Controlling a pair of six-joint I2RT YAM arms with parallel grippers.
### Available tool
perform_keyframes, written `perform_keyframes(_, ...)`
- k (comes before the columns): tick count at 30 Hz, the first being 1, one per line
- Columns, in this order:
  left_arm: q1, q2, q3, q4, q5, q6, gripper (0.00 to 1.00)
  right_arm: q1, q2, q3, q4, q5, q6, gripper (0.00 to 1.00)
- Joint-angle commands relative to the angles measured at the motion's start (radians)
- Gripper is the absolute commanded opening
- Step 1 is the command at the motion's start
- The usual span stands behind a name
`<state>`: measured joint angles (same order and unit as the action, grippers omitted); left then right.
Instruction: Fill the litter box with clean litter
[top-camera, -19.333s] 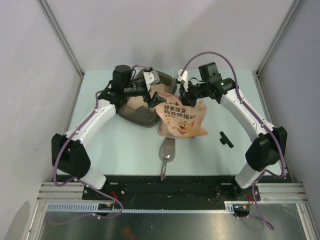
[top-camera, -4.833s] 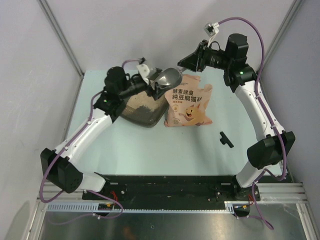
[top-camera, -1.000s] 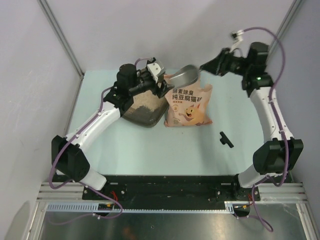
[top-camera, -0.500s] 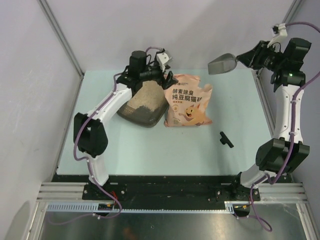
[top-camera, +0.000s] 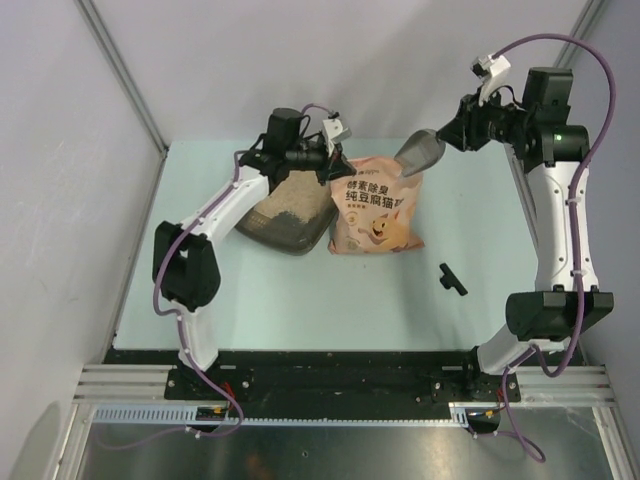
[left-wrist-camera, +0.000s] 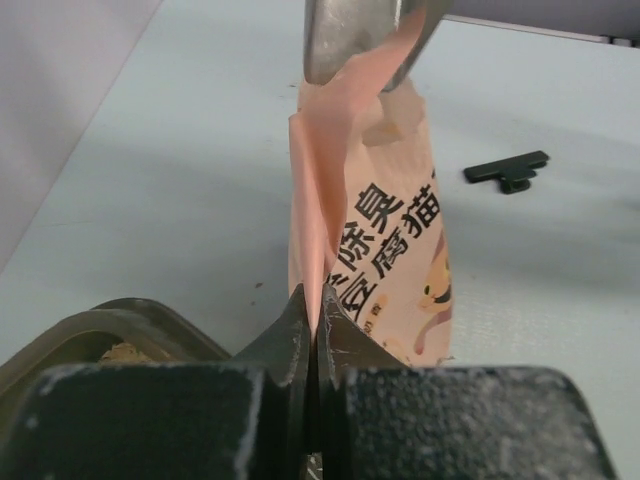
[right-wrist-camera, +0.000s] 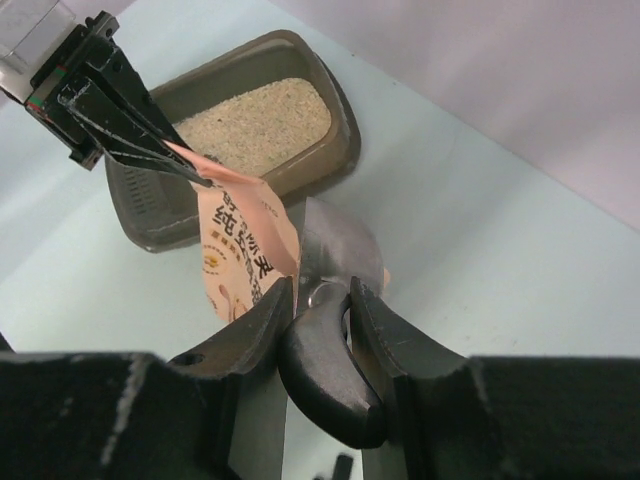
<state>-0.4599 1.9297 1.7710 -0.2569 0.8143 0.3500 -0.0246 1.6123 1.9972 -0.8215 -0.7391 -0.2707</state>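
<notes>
Salmon-pink cartoon-cat bag (top-camera: 378, 215) pinched at its top edge, grey metal scoop (top-camera: 418, 152) at its mouth

The left gripper (left-wrist-camera: 315, 305) has its jaws pressed together on the bag's thin top edge. The right gripper (right-wrist-camera: 320, 290) clamps the scoop's handle, the bowl at the bag's upper corner. The dark grey-brown shallow plastic litter box (top-camera: 275, 235) sits just left of the bag, holding pale beige granular litter (right-wrist-camera: 255, 120). A small black clip (top-camera: 452, 279) lies well apart
</notes>
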Motion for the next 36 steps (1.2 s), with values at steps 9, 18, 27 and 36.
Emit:
perform_keyframes(9,-0.062,-0.290,-0.194,-0.019,0.088,0.007,0.00,0.018,0.023,0.186,-0.338,0.030,-0.310,0.00)
perform_keyframes(18,-0.075,-0.382,-0.295,-0.002,0.045,-0.040,0.00,0.084,-0.060,0.146,-0.475,0.000,-0.398,0.00)
perform_keyframes(27,-0.077,-0.402,-0.315,0.016,0.026,-0.065,0.00,0.176,-0.124,0.020,-0.461,0.084,-0.464,0.00)
perform_keyframes(36,-0.077,-0.437,-0.335,0.036,0.023,-0.109,0.00,0.207,-0.124,-0.119,-0.313,0.295,-0.260,0.00)
